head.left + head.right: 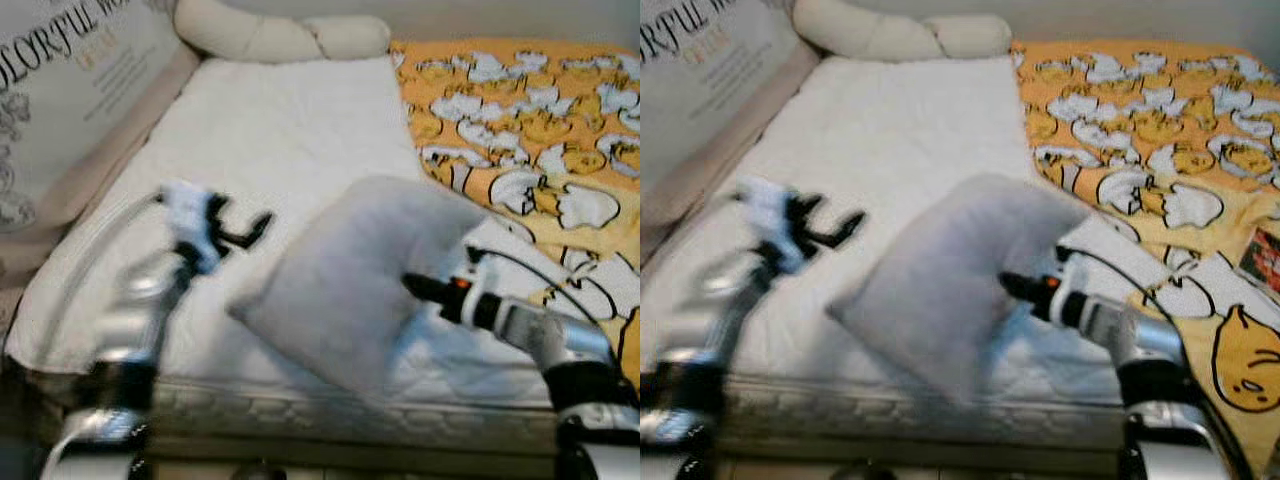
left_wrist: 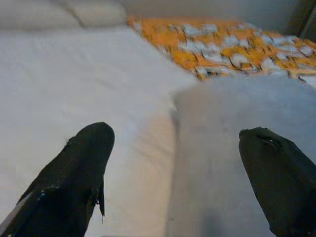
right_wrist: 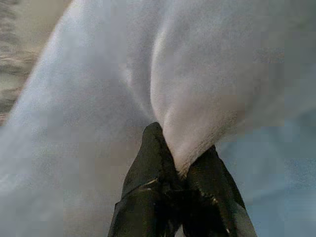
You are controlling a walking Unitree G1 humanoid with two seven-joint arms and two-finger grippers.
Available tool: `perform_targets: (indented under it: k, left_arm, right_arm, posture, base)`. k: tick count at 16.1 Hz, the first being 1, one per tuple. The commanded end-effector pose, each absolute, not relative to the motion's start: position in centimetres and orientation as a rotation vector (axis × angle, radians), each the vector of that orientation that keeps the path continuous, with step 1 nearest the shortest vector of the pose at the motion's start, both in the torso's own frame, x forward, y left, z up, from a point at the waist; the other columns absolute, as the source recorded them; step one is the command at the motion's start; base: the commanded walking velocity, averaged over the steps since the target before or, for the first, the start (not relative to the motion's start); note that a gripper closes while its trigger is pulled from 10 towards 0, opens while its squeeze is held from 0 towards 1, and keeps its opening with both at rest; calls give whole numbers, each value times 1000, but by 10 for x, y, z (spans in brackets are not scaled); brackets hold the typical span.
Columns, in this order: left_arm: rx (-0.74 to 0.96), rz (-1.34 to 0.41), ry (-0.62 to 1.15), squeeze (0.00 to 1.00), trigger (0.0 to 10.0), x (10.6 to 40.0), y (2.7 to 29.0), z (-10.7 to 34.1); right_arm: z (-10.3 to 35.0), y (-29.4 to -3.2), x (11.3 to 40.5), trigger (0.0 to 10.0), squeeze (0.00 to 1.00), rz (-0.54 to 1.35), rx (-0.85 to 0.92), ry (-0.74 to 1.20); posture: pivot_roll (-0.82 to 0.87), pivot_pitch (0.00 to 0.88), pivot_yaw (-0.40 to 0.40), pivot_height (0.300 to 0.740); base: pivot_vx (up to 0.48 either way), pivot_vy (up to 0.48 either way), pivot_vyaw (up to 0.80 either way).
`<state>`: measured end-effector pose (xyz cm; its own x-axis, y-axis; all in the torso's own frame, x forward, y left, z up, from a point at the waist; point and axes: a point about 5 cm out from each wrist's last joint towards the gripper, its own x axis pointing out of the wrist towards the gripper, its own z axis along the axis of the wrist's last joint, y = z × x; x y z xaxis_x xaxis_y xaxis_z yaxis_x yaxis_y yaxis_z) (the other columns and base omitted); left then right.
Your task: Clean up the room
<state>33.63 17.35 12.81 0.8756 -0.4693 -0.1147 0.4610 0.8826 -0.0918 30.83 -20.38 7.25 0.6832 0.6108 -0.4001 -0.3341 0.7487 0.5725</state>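
Right gripper [image 3: 180,165] has its fingers pinched tight on a fold of the grey pillow [image 1: 345,275], lifted above the bed [image 1: 270,140] near its front edge. Left gripper [image 2: 175,163] hovers beside the pillow, fingers spread wide.

soft even light, low resolution, motion blur on the left arm [image 1: 150,300].

Bed with white quilted mattress [image 1: 270,150], long cream bolster [image 1: 280,35] at the head. Orange cartoon-print blanket [image 1: 530,110] along the right side; printed headboard panel [image 1: 70,80] on the left. Pale wall beyond.
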Motion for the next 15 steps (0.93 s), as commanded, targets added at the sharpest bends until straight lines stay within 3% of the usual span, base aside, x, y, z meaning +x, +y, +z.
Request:
perform_targets:
  k: [1, 4, 6, 7, 8, 9, 10, 11, 12, 13, 15]
  left_arm:
    - [-62, -485, 135, 0, 10000, 346, 169, 128]
    - [-144, -409, 163, 0, 10000, 367, 159, 127]
    - [-309, -465, 228, 0, 10000, 372, 134, 117]
    - [-406, -493, 269, 0, 10000, 369, 121, 108]
    - [-450, -519, 314, 0, 10000, 364, 110, 97]
    - [-434, -489, 351, 729, 10000, 357, 101, 81]
    - [-457, -461, 349, 1000, 10000, 355, 100, 78]
    - [-523, -427, 344, 1000, 10000, 354, 100, 75]
    - [-608, -390, 337, 1000, 10000, 353, 102, 72]
    - [-669, -388, 344, 1000, 10000, 350, 101, 68]
    - [-730, -488, 373, 1000, 10000, 342, 86, 62]
  right_arm:
    - [78, -218, 310, 0, 0, 504, 427, 579]
    - [83, -234, 309, 0, 0, 468, 389, 557]
    - [76, -238, 304, 0, 0, 454, 321, 580]
    - [71, -234, 302, 10000, 0, 452, 298, 585]
    - [65, -233, 300, 10000, 0, 420, 290, 591]
    - [59, -232, 299, 10000, 20, 366, 305, 574]
    - [58, -231, 299, 10000, 529, 352, 314, 558]
    - [58, -230, 299, 10000, 831, 333, 337, 529]
    - [60, -228, 300, 10000, 878, 323, 429, 473]
    - [61, -225, 301, 10000, 1000, 320, 523, 425]
    - [59, -219, 300, 10000, 1000, 325, 610, 400]
  posture:
    - [-97, 0, 62, 740]
    - [-121, 0, 73, 740]
    - [-133, 0, 77, 740]
    - [-147, 0, 84, 740]
    - [-159, 0, 88, 740]
    - [-174, 0, 95, 740]
    - [-177, 0, 96, 740]
    - [-191, 0, 99, 740]
    - [-198, 0, 97, 740]
    - [-202, 0, 95, 740]
    - [-212, 0, 93, 740]
  base:
    - [0, 0, 0]
    - [0, 0, 0]
    - [0, 0, 0]
    - [0, 0, 0]
    - [0, 0, 0]
    - [0, 0, 0]
    - [0, 0, 0]
    - [0, 0, 0]
    - [0, 0, 0]
    - [0, 0, 0]
    - [0, 0, 0]
